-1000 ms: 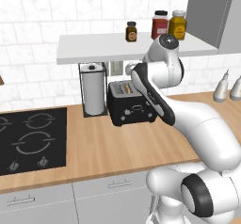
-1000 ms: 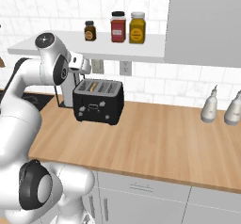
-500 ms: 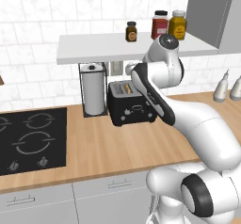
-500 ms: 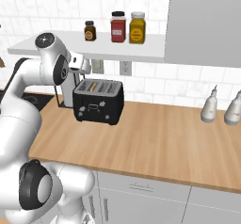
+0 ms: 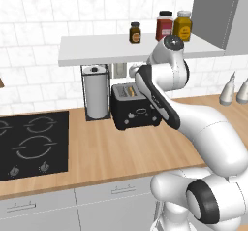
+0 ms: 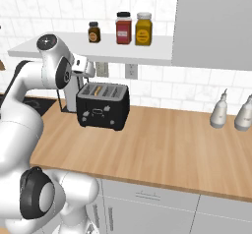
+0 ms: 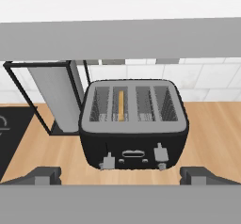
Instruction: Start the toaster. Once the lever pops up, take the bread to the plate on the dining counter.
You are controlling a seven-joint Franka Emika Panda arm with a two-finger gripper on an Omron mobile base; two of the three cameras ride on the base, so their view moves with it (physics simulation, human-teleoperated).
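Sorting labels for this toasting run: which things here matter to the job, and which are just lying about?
Job:
- toaster
- bread, in a toaster slot
- end effector, open

Lying about:
- paper-towel holder
- hob
- three jars on the shelf
- two bottles

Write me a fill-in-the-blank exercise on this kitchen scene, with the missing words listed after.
1. The bread stands in a slot of the black ____.
2. The paper-towel holder stands on the worktop between the toaster and the black ____.
3. The number of jars on the shelf above the toaster is ____.
4. The gripper hovers over the toaster with its jaws ____.

Missing words: toaster; hob; three; open
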